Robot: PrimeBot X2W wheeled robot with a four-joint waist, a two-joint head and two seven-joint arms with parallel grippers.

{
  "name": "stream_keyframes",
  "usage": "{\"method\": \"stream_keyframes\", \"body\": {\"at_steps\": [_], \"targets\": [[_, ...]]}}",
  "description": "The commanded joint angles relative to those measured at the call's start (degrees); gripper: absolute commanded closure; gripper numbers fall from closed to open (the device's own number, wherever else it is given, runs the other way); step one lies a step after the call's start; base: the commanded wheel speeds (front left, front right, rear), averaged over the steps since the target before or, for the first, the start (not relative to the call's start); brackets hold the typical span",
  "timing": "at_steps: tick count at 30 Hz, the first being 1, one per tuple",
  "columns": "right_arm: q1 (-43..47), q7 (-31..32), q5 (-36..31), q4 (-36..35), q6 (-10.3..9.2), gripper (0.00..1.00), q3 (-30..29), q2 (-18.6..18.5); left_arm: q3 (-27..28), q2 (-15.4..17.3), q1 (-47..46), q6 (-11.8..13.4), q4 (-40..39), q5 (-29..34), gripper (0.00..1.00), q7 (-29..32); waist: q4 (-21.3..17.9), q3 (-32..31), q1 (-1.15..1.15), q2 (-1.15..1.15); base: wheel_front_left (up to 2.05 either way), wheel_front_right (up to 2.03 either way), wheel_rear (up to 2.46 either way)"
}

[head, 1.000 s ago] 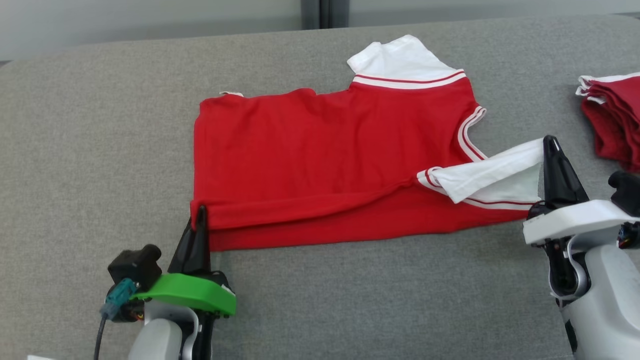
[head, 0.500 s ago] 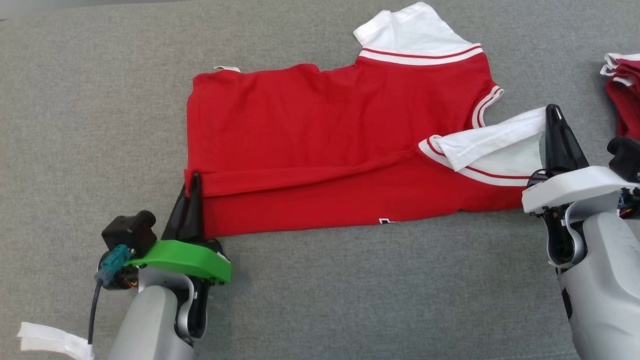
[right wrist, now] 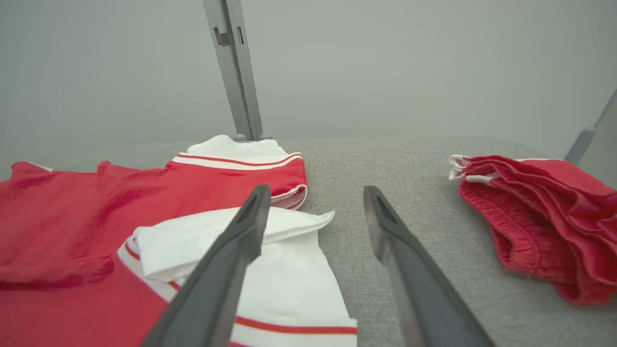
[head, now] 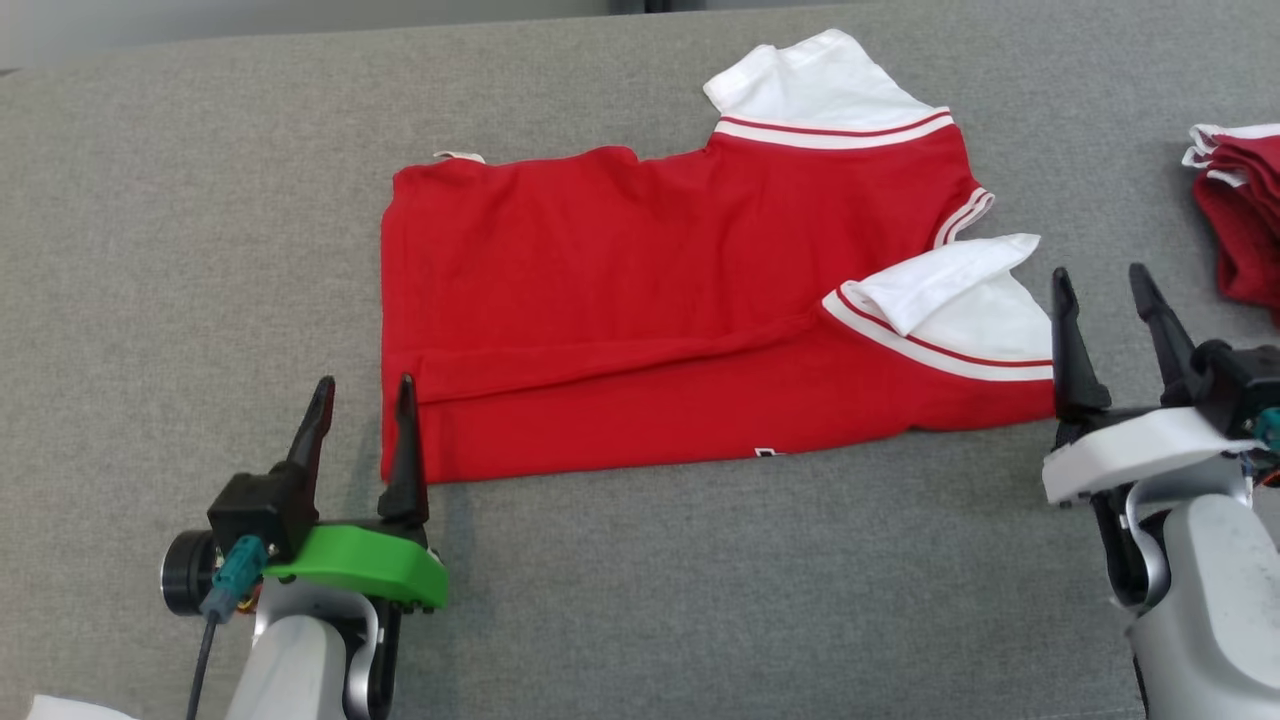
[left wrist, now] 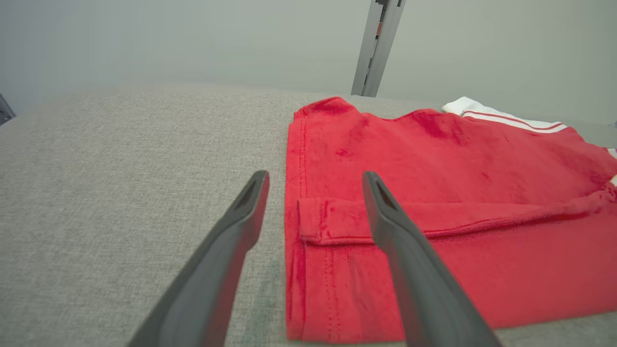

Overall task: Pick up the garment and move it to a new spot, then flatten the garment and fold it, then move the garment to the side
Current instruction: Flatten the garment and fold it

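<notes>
The garment (head: 640, 290) is a red shirt with white sleeves, lying spread on the grey surface, its near long edge folded over the body. My left gripper (head: 365, 395) stands open at the garment's near left corner, one finger over the fabric (left wrist: 337, 226) and one beside it, holding nothing. My right gripper (head: 1100, 285) stands open just right of the folded-back white sleeve (head: 950, 300), also empty. In the right wrist view that sleeve (right wrist: 250, 246) lies under and left of the left finger.
A pile of folded red clothes (head: 1240, 220) with white trim sits at the right edge, seen too in the right wrist view (right wrist: 544, 217). A grey post (right wrist: 236, 72) stands behind the grey padded surface (head: 700, 600). Something white (head: 60, 708) shows at the lower left corner.
Both grippers have opened and let go of the garment: the left released the near left corner, the right released the white sleeve, which dropped onto the shirt. The head camera shifted slightly.
</notes>
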Motion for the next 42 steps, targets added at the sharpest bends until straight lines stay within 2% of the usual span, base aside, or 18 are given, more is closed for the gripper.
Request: {"method": "stream_keyframes", "body": {"at_steps": [1,7,16,29,30,31,32,33,34,35,42], "targets": [[1.2,-0.1,-0.7,-0.1,-0.08,0.00,-0.2,0.2,0.0,0.3,0.9,0.0,0.3,0.7,0.00,-0.1,-0.1,-0.3,0.00,0.00,0.00,0.00,0.00],[3.5,-0.1,-3.6,1.4,-0.08,0.00,-0.5,0.8,-0.2,0.3,1.3,-0.3,3.2,2.4,0.00,0.0,-0.2,0.5,0.00,0.00,0.00,0.00,0.00],[2.5,-0.1,-6.3,6.0,-0.08,0.00,-1.4,0.6,-0.3,0.3,-1.3,-0.1,7.8,1.6,0.00,-0.1,-0.1,2.7,0.00,0.00,0.00,0.00,0.00],[1.7,0.1,-6.4,13.6,-0.08,0.00,0.6,-0.2,-1.9,0.3,-2.5,-0.2,16.5,1.5,0.00,0.4,0.5,3.9,0.00,0.00,0.00,0.00,0.00],[1.7,0.1,-6.3,14.0,-0.08,0.05,0.9,-0.3,-2.0,0.3,-2.7,-0.3,17.1,1.5,0.00,0.4,0.5,3.8,0.00,0.00,0.00,0.00,0.00],[1.6,0.2,-5.8,14.6,-0.08,0.41,1.2,-0.3,-2.2,0.3,-2.8,-0.4,17.7,1.3,0.00,0.4,0.5,3.8,0.00,0.00,0.00,0.00,0.00],[1.6,0.2,-5.6,15.1,-0.08,0.64,1.5,-0.4,-2.3,0.3,-2.8,-0.4,18.4,1.1,0.00,0.5,0.5,3.7,0.00,0.00,0.00,0.00,0.00],[1.8,0.3,-5.1,15.7,-0.08,1.00,1.8,-0.5,-2.6,0.3,-2.8,-0.5,19.4,0.9,0.25,0.5,0.5,3.5,0.00,0.00,0.00,0.00,0.00],[1.8,0.3,-4.7,16.1,-0.08,1.00,2.0,-0.6,-2.9,0.3,-2.8,-0.6,20.0,0.6,0.89,0.6,0.5,3.4,0.00,0.00,0.00,0.00,0.00],[1.9,0.3,-4.3,16.4,-0.09,1.00,2.4,-0.7,-3.4,0.3,-2.7,-0.8,20.6,0.3,1.00,0.6,0.5,3.3,0.00,0.00,0.00,0.00,0.00],[2.0,0.2,0.5,14.7,-0.14,1.00,3.6,-0.9,-4.6,0.3,-3.1,-1.4,19.3,-2.2,1.00,0.4,0.6,2.9,0.00,0.00,0.00,0.00,0.00]]}}
